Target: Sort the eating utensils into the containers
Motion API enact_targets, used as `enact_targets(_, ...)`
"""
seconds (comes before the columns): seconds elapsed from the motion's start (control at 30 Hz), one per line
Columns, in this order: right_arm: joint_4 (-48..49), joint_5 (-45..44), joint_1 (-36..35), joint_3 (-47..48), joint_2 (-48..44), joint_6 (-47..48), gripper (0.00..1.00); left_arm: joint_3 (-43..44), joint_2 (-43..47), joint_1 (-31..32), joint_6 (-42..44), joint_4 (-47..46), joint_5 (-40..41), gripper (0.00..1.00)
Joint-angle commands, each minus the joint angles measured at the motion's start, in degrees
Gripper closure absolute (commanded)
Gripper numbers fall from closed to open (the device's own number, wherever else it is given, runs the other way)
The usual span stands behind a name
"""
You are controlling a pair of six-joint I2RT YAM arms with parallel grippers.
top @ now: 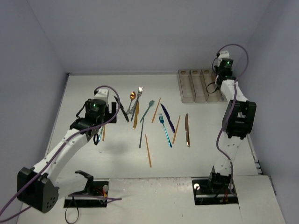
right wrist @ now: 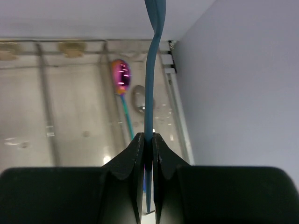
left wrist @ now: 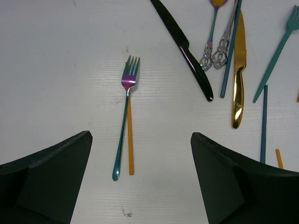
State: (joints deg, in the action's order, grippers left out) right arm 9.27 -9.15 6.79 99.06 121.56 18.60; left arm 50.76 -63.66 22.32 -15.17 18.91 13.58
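Note:
My left gripper hangs open above the table, with nothing between its fingers. Just ahead of it an iridescent purple-teal fork lies beside an orange chopstick. In the top view the same left gripper is left of the spread of utensils. My right gripper is shut on a blue utensil handle and holds it over the clear containers, where an iridescent purple spoon lies. In the top view the right gripper is at the right end of the container row.
A black knife, gold knife, two ornate silver handles and a teal fork lie to the right of the left gripper. Further right are a purple knife, blue fork, copper knife and chopsticks. Walls stand close behind and on both sides.

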Motion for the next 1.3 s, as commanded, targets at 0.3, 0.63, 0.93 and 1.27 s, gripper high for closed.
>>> enact_targets(0.3, 2.2, 14.7, 7.2, 2.6, 7.7, 0.7, 0.97, 2.3, -5.0, 1.4, 2.8, -4.4, -0.9, 0.15)
enact_targets(0.63, 2.2, 16.9, 7.3, 1.8, 4.9, -1.2, 0.58, 2.4, -5.4, 1.4, 2.7, -5.7, -2.3, 0.15)
enact_targets(0.93, 2.2, 15.1, 3.1, -5.3, -14.8, -8.9, 0.40, 7.8, -10.2, 1.4, 0.1, -4.6, -7.4, 0.16)
enact_targets(1.27, 2.2, 7.3, -6.2, -22.1, -38.6, -27.3, 0.39, 25.0, -27.8, 1.5, 6.2, 1.6, -7.4, 0.25)
